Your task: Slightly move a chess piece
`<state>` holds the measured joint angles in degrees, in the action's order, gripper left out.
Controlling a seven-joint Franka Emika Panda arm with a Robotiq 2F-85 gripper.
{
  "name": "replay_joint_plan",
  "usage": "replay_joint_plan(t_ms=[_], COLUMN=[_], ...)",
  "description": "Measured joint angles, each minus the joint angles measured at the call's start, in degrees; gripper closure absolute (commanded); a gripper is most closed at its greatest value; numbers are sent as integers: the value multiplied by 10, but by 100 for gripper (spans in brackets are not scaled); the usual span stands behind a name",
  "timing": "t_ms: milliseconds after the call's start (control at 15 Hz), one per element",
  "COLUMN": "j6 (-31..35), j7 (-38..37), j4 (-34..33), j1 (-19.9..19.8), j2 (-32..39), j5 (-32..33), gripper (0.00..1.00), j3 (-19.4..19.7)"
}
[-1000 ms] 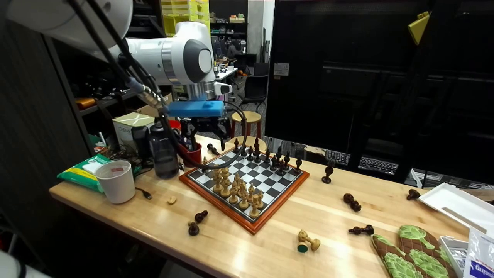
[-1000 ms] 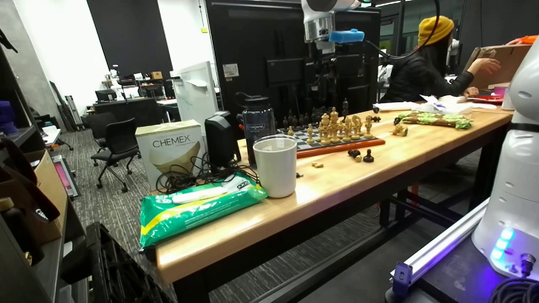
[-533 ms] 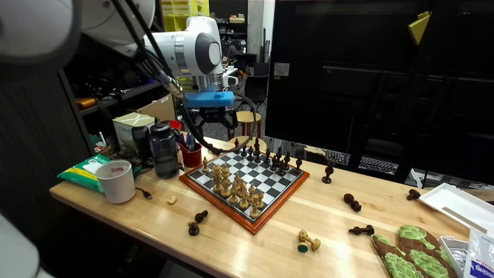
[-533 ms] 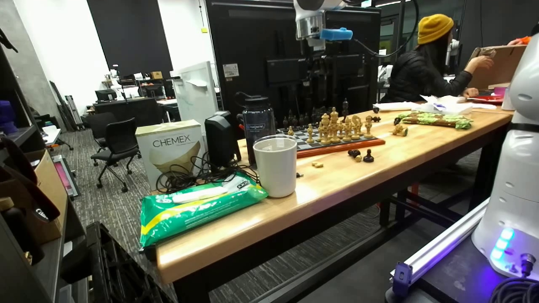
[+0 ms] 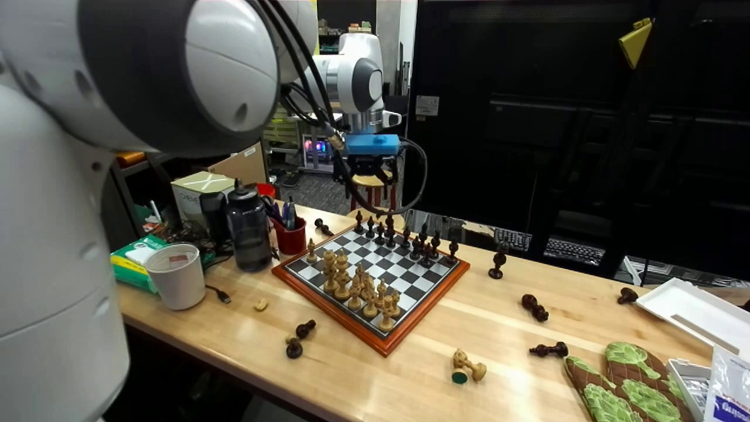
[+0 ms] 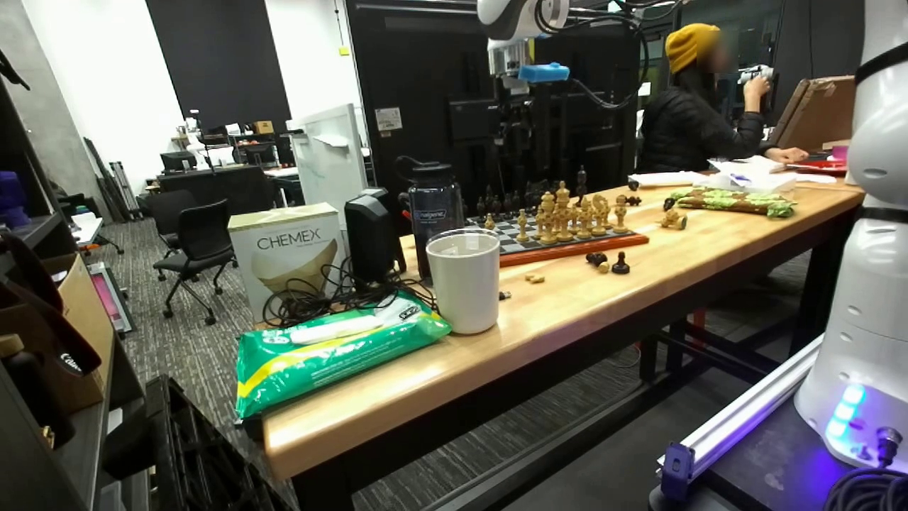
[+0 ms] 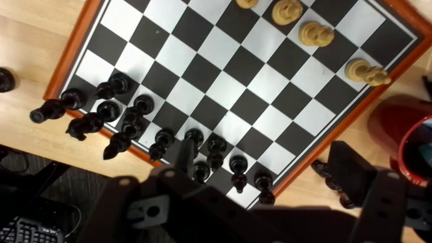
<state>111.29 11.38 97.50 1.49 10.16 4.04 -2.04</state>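
Dark chess pieces point(image 5: 389, 231) stand along the far side of the board in an exterior view. Light wooden pieces point(image 5: 341, 281) stand along its near side. The chessboard has a reddish wood rim point(image 5: 404, 335). My gripper point(image 5: 366, 181) hangs above the far corner, well above the pieces. In the wrist view my gripper point(image 7: 263, 148) is open and empty, jaws wide apart. One finger overlaps a dark piece point(image 7: 194, 135); dark pieces point(image 7: 239, 165) show between the fingers. The other finger partly hides a dark piece lying off the board point(image 7: 333, 182).
A red pen cup point(image 5: 291, 237) and a dark bottle point(image 5: 248, 234) stand beside the board. A white cup point(image 6: 464, 284) stands near the table edge. Fallen pieces point(image 5: 469, 366) lie on the table. A black panel point(image 5: 556, 146) rises behind. A person point(image 6: 699, 106) sits beyond the table.
My gripper has moved right in an exterior view, from near the pen cup to above the board's far corner. The arm now fills that view's left side. The chess pieces have not moved.
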Motion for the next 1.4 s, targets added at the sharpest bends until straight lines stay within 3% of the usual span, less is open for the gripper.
replay_joint_plan(t_ms=[333, 800, 1400], j6=[2, 1, -20], j7=[8, 11, 11], j4=[-70, -77, -135], j1=[-17, -15, -54], j2=[60, 67, 134], j5=[-17, -21, -87], gripper=[0, 0, 0], j3=[4, 1, 9])
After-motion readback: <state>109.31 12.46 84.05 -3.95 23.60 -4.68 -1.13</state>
